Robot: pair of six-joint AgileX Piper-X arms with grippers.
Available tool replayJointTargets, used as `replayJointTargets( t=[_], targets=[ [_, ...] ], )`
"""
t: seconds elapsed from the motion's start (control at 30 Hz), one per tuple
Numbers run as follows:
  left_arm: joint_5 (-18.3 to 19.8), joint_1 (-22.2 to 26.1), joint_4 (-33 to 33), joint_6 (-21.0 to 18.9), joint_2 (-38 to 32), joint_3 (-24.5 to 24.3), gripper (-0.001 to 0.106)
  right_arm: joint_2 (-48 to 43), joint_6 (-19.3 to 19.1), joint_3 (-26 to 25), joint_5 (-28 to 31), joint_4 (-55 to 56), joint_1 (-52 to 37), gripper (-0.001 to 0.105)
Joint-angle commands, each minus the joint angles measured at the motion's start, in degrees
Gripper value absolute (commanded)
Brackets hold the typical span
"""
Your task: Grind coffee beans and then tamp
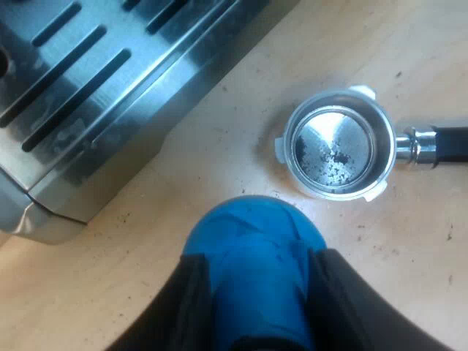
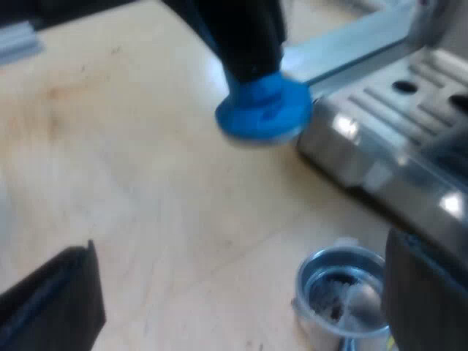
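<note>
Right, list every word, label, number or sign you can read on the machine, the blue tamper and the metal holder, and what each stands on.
No word, number or sign can be read on any of them.
espresso machine: bare slotted steel, no print.
blue tamper: plain blue, no label.
metal holder: bare metal with coffee specks, no marking.

- The blue tamper is held clamped between the left gripper's black fingers;
- The metal holder is seen lying on the wooden table just beyond the tamper; dark specks are scattered in its basket;
- The espresso machine's slotted steel tray is caught nearby.
</note>
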Motion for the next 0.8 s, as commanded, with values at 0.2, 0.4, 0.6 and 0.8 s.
replayJointTargets(
  t=[0.2, 0.4, 0.6, 0.8],
  targets=[
    [-0.5, 8.4, -1.0, 1.2, -0.9, 3.1, 0.000, 3.1, -1.7, -2.4, -1.8, 2.4, 0.0, 0.079],
    [-2.7, 10.3, -4.5, 1.2, -0.9, 7.3, 0.000, 7.3, -1.7, -2.4, -3.4, -0.9, 0.0, 0.079],
    [-3.6, 10.3, -10.2, 1.2, 0.5, 11.9, 0.000, 10.6, -1.5, -2.4, -3.4, -3.4, 0.0, 0.079],
    [-3.6, 10.3, -12.2, 1.2, 5.7, 12.2, 0.000, 11.3, -1.3, -2.4, -3.4, -3.9, 0.0, 0.079]
  ],
)
